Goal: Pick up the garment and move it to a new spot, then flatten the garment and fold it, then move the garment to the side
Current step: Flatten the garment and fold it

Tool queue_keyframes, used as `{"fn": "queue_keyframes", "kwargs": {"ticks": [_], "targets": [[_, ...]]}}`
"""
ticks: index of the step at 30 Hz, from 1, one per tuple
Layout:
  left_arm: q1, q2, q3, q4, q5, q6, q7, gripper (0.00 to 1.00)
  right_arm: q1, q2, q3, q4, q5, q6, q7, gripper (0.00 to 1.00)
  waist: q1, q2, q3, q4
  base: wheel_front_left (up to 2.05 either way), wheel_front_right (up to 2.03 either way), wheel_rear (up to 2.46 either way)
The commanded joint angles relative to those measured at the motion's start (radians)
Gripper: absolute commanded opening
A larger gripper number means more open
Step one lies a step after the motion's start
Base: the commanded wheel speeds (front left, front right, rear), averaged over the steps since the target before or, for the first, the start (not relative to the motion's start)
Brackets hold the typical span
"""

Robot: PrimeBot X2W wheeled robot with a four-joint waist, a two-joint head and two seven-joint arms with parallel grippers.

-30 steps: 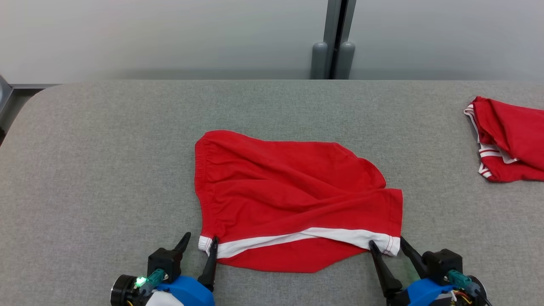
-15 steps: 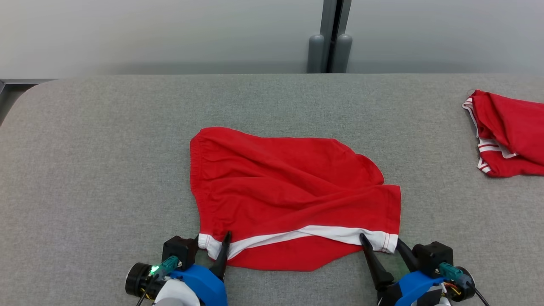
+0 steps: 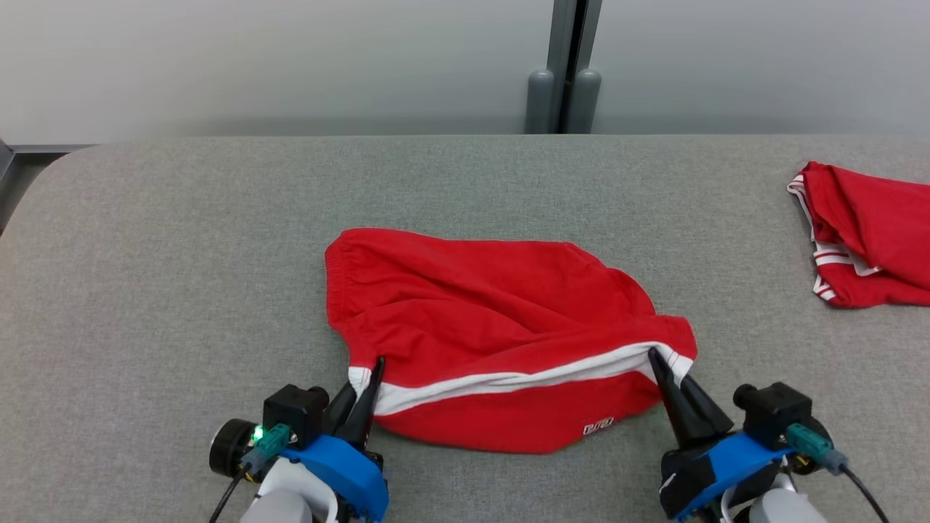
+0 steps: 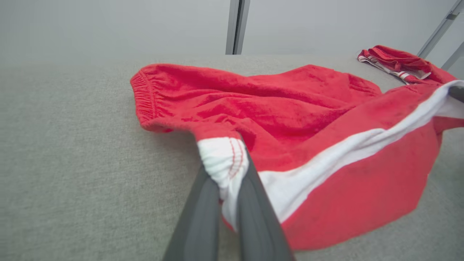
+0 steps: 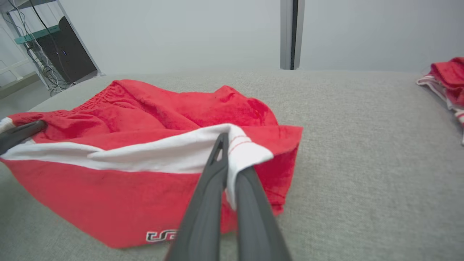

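The garment (image 3: 501,319) is a pair of red shorts with a white stripe, rumpled in the middle of the grey table (image 3: 182,240). My left gripper (image 3: 369,369) is shut on the garment's near left white corner (image 4: 224,159). My right gripper (image 3: 660,359) is shut on its near right white corner (image 5: 243,148). Both pinched corners are raised off the table, and the near red hem with a small white logo (image 5: 161,235) hangs below the stripe. In the left wrist view the garment (image 4: 290,119) spreads away to the right; in the right wrist view the garment (image 5: 152,123) spreads to the left.
A second red and white garment (image 3: 864,236) lies bunched at the table's right edge. A grey post (image 3: 563,69) stands against the pale wall behind the table. Bare table surface lies to the left, right and beyond the shorts.
Both grippers went from open around the garment's near corners to shut on them, then lifted the corners up and away from me. The white stripe edge rose and a logo came into sight.
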Motion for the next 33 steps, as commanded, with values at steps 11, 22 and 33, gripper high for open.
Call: {"fn": "queue_keyframes", "kwargs": {"ticks": [11,22,33], "targets": [[-0.333,0.047,0.035,-0.176,-0.05,-0.002,0.105,0.0,-0.316,-0.098,0.013,-0.115,0.05,0.0,0.05,0.0,0.0,0.0,0.098,-0.025,0.0,0.0,0.0],[-0.912,0.063,0.041,-0.058,-0.086,-0.001,0.162,0.0,-0.923,-0.127,0.027,0.029,0.098,0.0,0.08,0.0,0.0,0.0,0.281,-0.058,0.0,0.0,0.0],[-1.084,0.025,-0.04,0.086,-0.143,-0.001,0.047,0.0,-1.116,-0.141,0.082,0.181,0.168,0.0,0.017,0.0,0.0,0.0,0.323,-0.059,0.0,0.0,0.0]]}}
